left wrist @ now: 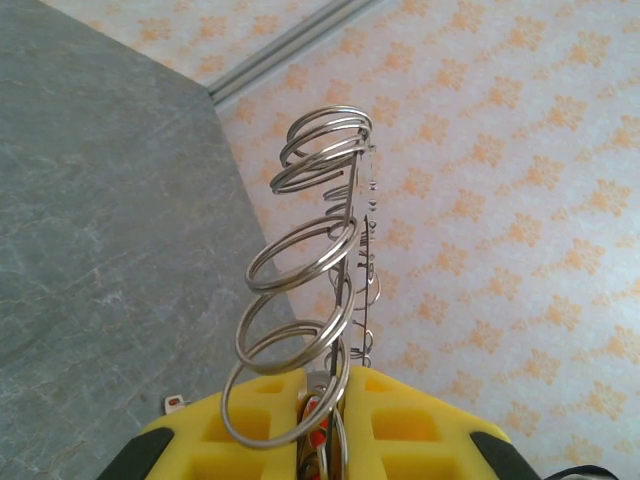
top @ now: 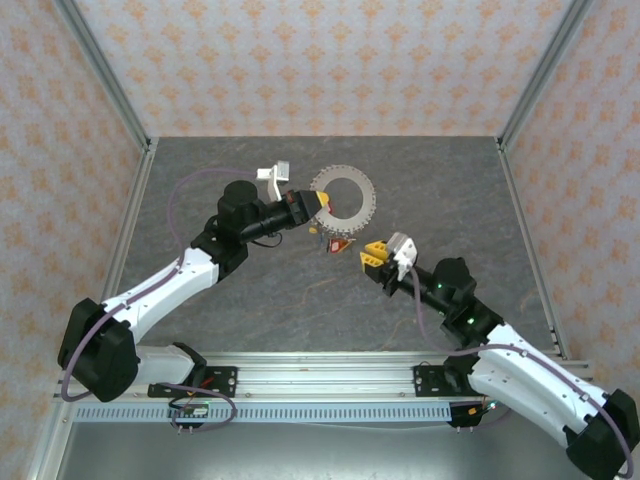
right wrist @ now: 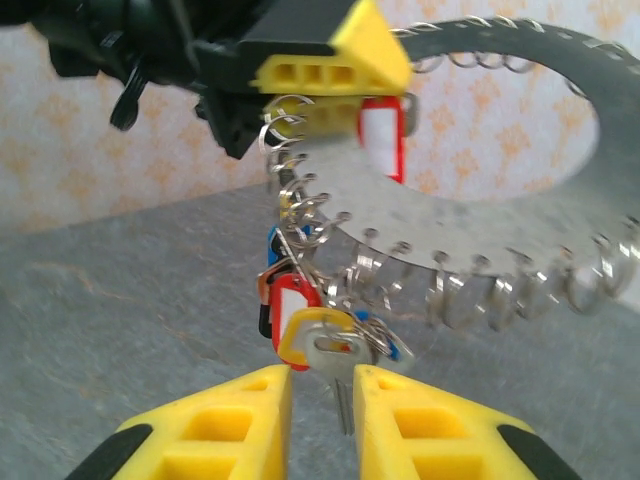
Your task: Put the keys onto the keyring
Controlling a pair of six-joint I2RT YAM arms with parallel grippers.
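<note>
The keyring (right wrist: 480, 225), held clear of the table (top: 250, 300) by the left claw (top: 318, 206) clamped on its toothed rim, should be kept steady while the right claw (right wrist: 322, 385), narrowly parted just short of a dangling yellow-tagged key (right wrist: 335, 355), closes squarely on its head.

The keyring (right wrist: 450, 225) looks like dull grey sheet metal, its rim hung with shiny wire loops (left wrist: 345, 245). Below it the keys (right wrist: 335, 362) gleam silver (tags glossy plastic) over the matt, stone-patterned table (right wrist: 120, 300).

Grey keyring (right wrist: 520, 225); silver keys (right wrist: 335, 352); red, blue, yellow tags (right wrist: 382, 130).
</note>
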